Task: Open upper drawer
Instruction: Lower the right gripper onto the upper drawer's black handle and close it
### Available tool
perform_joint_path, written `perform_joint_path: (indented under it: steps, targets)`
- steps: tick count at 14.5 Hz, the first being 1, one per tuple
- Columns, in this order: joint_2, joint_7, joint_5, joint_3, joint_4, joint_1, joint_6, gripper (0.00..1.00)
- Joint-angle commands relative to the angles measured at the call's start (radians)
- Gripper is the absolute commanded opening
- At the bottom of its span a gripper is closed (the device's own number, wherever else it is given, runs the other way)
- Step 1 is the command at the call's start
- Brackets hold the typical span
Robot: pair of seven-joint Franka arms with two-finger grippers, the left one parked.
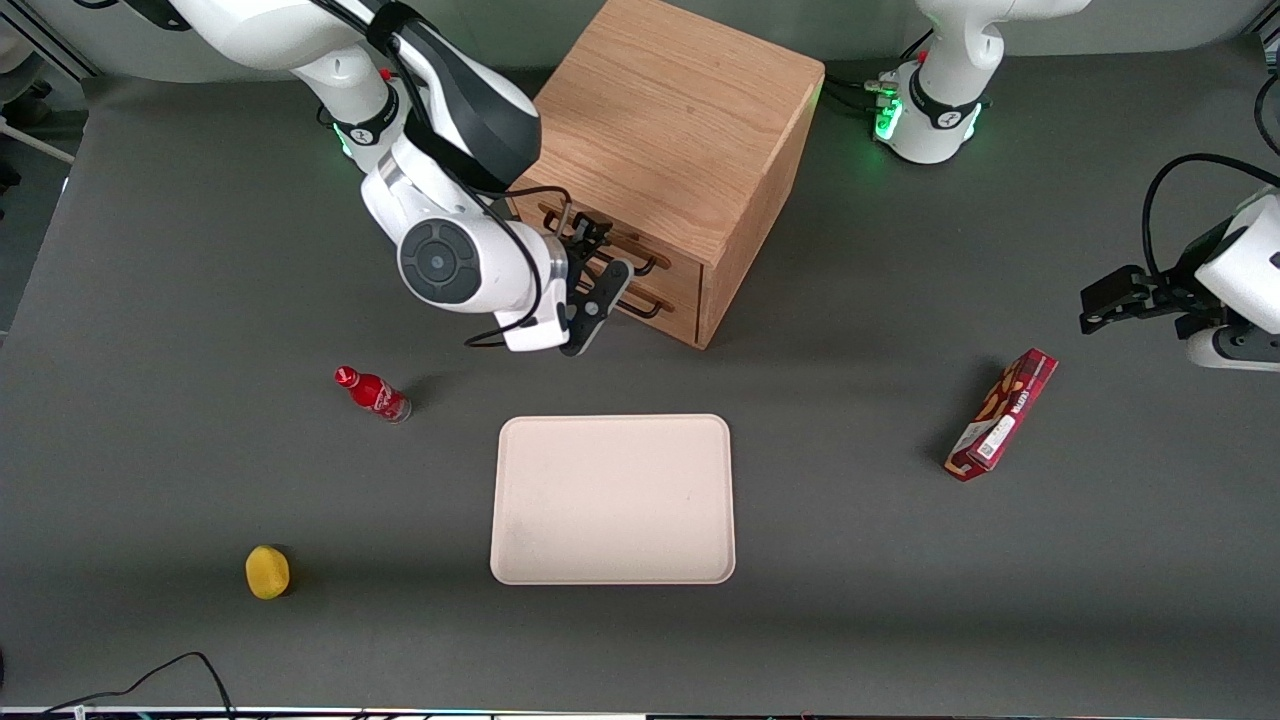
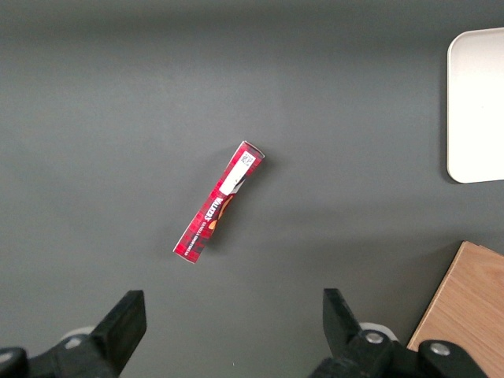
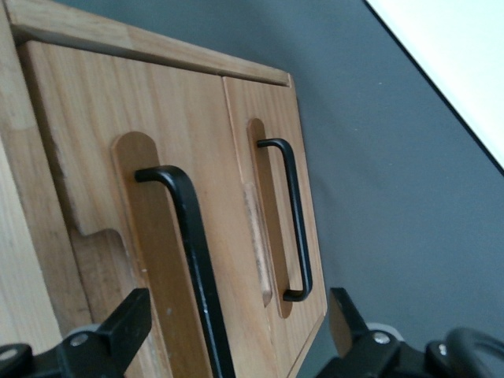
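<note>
The wooden cabinet (image 1: 680, 110) stands at the back of the table, farther from the front camera than the tray. Its upper drawer (image 1: 678, 278) carries a long black bar handle (image 1: 640, 262), and the lower drawer (image 1: 672, 312) lies under it. My right gripper (image 1: 595, 268) is right in front of the drawer fronts. In the right wrist view the gripper (image 3: 232, 335) is open. The upper drawer's handle (image 3: 193, 260) runs between the two fingers (image 3: 118, 323), which do not touch it. The lower drawer's handle (image 3: 291, 220) lies beside it. Both drawer fronts look about level.
A cream tray (image 1: 612, 498) lies nearer the front camera than the cabinet. A small red bottle (image 1: 373, 393) and a yellow round object (image 1: 267, 572) lie toward the working arm's end. A red snack box (image 1: 1002, 414) lies toward the parked arm's end and also shows in the left wrist view (image 2: 218, 202).
</note>
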Motion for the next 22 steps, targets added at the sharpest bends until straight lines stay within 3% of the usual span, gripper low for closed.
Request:
perform_joint_path:
  steps: [1, 22]
  targets:
    - [0.012, -0.017, -0.002, -0.007, -0.007, 0.010, 0.026, 1.00]
    - [-0.011, -0.100, -0.049, -0.007, -0.090, 0.007, 0.095, 1.00]
